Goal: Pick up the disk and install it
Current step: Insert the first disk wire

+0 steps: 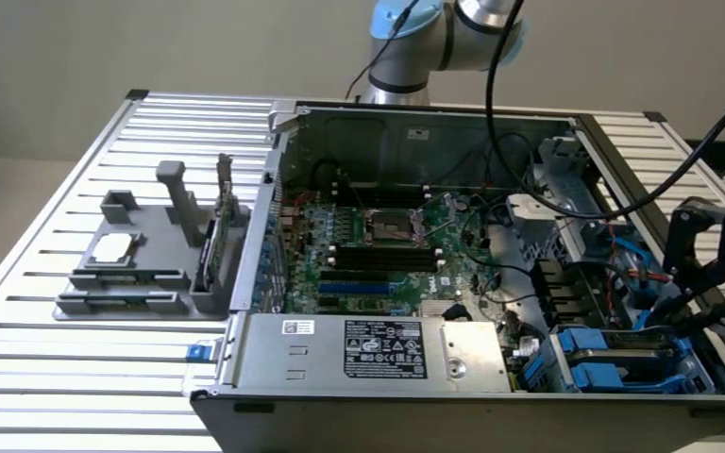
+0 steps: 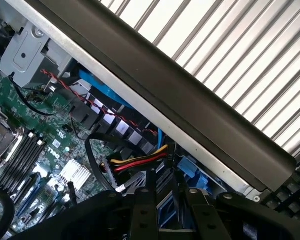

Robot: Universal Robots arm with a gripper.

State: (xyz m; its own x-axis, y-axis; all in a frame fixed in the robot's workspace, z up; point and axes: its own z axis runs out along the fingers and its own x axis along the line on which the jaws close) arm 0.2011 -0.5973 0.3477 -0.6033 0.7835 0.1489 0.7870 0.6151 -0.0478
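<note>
Pincer (image 1: 693,313) hangs at the exterior view's right edge of the open computer case (image 1: 463,420), low over the drive bay; it is part open, and we cannot tell whether it grips anything. We see the disk (image 1: 617,349) in its blue frame lying in that bay at the case's near corner, just beside and below the pincer, toward the exterior view's left of it. We judge that its long axis runs along the case's near wall. The case stands on the slatted counter (image 1: 35,377).
</note>
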